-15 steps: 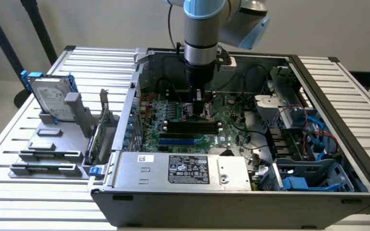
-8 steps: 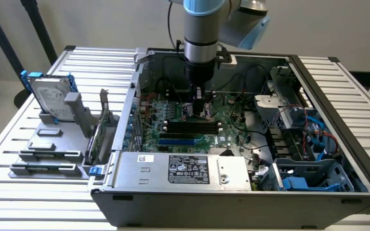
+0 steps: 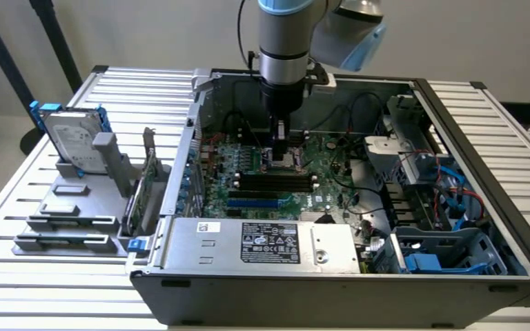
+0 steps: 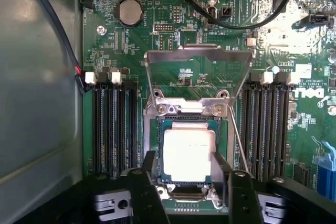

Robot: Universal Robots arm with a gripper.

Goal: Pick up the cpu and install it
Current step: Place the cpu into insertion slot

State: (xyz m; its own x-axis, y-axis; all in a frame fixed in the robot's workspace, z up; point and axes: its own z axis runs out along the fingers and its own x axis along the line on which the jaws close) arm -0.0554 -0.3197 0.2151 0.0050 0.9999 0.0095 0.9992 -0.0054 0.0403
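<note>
The cpu [image 4: 189,153], a small square chip with a silver-grey top and green rim, lies level in or just over the open socket [image 4: 190,109] of the green motherboard [image 4: 173,24]. My gripper [image 4: 186,169] reaches down over it, and its two black fingers [image 4: 149,167] stand open on opposite sides of the chip, not yet touching it. The socket's metal load plate [image 4: 198,56] stands flipped up behind the chip. In the exterior view, my gripper [image 3: 281,148] hangs straight down inside the open computer case [image 3: 339,276], at the socket [image 3: 286,163] in the middle of the board.
Black memory slots [image 4: 113,129] flank the socket on both sides, and a thin lever wire [image 4: 239,140] runs beside it. Black cables [image 4: 236,19] cross the board. On the table at the exterior view's left, a grey fixture [image 3: 72,207] holds a silver hard drive [image 3: 72,141].
</note>
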